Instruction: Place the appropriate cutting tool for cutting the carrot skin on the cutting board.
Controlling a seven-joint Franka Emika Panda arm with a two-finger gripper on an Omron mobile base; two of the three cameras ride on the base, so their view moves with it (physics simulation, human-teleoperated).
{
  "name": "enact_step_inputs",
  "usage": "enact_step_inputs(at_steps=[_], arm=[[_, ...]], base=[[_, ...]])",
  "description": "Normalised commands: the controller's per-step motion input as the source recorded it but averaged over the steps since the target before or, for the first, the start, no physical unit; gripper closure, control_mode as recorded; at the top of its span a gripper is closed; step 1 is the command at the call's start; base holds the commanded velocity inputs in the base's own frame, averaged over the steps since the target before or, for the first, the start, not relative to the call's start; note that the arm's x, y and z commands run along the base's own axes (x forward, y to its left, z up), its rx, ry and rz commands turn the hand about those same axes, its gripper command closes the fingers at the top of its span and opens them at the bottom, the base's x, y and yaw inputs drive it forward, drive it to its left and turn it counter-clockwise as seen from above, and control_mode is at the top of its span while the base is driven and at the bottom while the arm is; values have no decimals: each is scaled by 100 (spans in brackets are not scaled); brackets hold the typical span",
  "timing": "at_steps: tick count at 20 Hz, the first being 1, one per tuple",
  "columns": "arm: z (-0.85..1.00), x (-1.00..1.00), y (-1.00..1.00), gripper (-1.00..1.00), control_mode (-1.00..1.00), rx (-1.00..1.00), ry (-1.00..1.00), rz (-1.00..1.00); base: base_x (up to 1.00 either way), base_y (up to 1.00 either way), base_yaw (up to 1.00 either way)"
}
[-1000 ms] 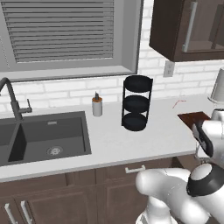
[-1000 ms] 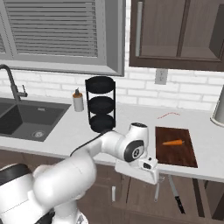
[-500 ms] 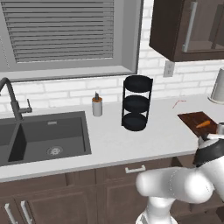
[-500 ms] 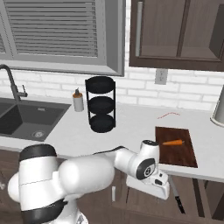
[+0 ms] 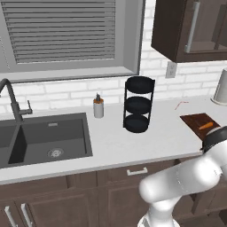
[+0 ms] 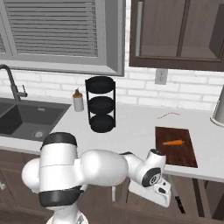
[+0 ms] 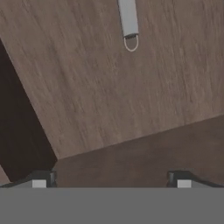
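Note:
The dark reddish-brown cutting board (image 6: pixel 176 148) (image 5: pixel 197 119) lies on the counter at the right, with the small orange carrot (image 6: pixel 173 142) (image 5: pixel 206 126) on it. My white hand (image 6: pixel 151 194) hangs below the counter's front edge, over an open drawer. In the hand view my gripper (image 7: pixel 111 179) is open, its fingertips (image 7: pixel 41 179) wide apart with nothing between them, above the drawer's wooden floor (image 7: pixel 109 96). A slim grey tool handle (image 7: pixel 128 17) with a wire loop at its end lies ahead, apart from the fingers.
A black three-tier rack (image 6: pixel 101 104) and a small soap bottle (image 6: pixel 78 101) stand mid-counter. The dark sink (image 5: pixel 44 139) and faucet (image 5: pixel 11 97) are at the left. A kettle (image 5: pixel 220 87) stands far right. A dark-handled knife (image 6: pixel 177 202) lies in the drawer.
The arm has swung down from counter height. The hand now sits lower, below the counter edge and over the drawer.

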Motion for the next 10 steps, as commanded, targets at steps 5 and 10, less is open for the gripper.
enact_step_inputs(at_steps=[5,10], arm=[[-22,-13,0,-100,-100,0,5,0],[-1,-55,5,-100,-100,0,14,0]], base=[[0,0,0],[0,0,0]])
